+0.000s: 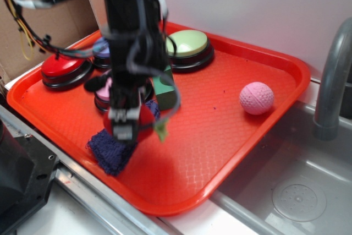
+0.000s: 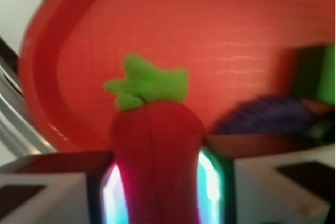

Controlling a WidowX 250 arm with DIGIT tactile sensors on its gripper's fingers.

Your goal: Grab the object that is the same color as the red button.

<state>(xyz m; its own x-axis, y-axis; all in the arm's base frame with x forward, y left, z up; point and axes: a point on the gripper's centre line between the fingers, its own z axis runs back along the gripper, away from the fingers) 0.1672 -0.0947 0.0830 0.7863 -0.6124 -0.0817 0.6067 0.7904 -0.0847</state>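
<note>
The red plush fruit [image 2: 156,156] with its green felt stem [image 2: 149,83] is squeezed between my gripper's [image 2: 157,187] two glowing pads, so the gripper is shut on it. In the exterior view the fruit [image 1: 144,120] hangs in the gripper [image 1: 126,125] just above the red tray [image 1: 220,136], over a dark blue cloth [image 1: 110,149]. The red button [image 1: 63,67] sits at the tray's far left corner, behind and to the left of the arm.
A pink textured ball [image 1: 256,98] lies at the tray's right. A green button [image 1: 188,45], a blue button [image 1: 102,49], a pink button [image 1: 103,93] and a green block [image 1: 164,89] crowd behind the arm. A sink basin [image 1: 297,191] and faucet [image 1: 333,75] are to the right.
</note>
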